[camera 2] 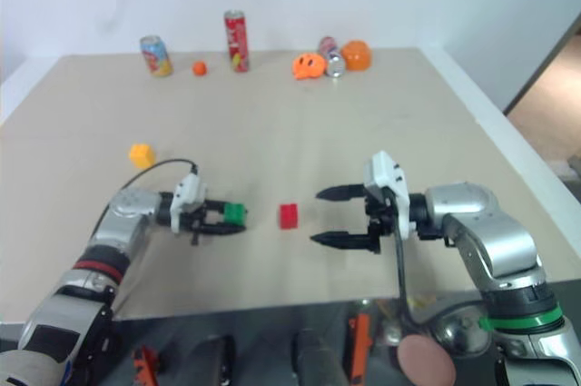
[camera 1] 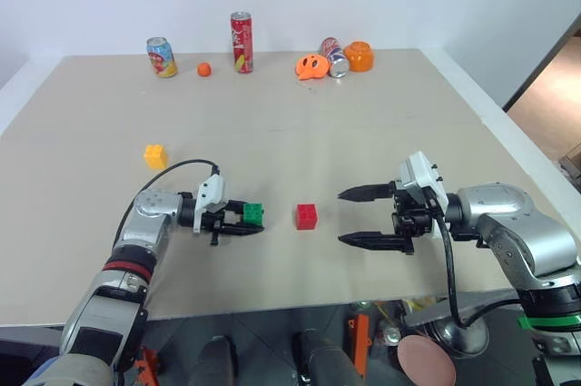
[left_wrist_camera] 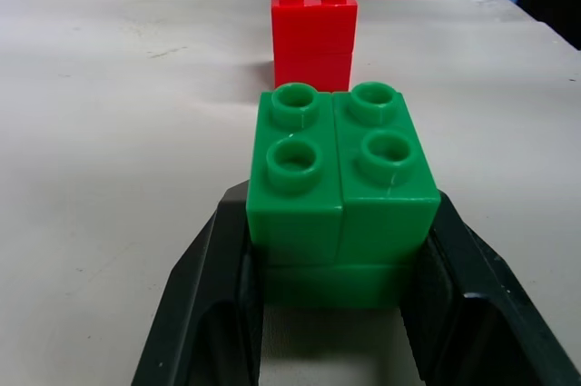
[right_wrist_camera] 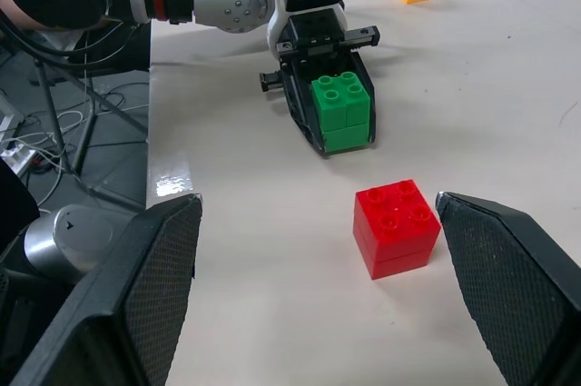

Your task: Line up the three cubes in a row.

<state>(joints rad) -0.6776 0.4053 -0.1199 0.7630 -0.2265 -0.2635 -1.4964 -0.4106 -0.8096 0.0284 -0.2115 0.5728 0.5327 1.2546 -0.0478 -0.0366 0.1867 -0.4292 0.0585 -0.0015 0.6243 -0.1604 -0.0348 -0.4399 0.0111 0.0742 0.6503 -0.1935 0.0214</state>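
On the bench, the left gripper has its jaws clamped on the green cube, just beside the red cube. The right gripper faces the red cube with jaws spread wide and empty. The yellow cube sits apart, farther back on the left.

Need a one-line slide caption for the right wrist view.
Open right gripper faces the red cube; beyond it, the left gripper holds the green cube.

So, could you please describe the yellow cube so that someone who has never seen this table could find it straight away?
Start at the tan table and go to the robot's left side, away from the cans along the far edge. There the yellow cube sits alone, beyond the left gripper, which is shut on the green cube. It is the only yellow studded brick; the red cube lies mid-table.
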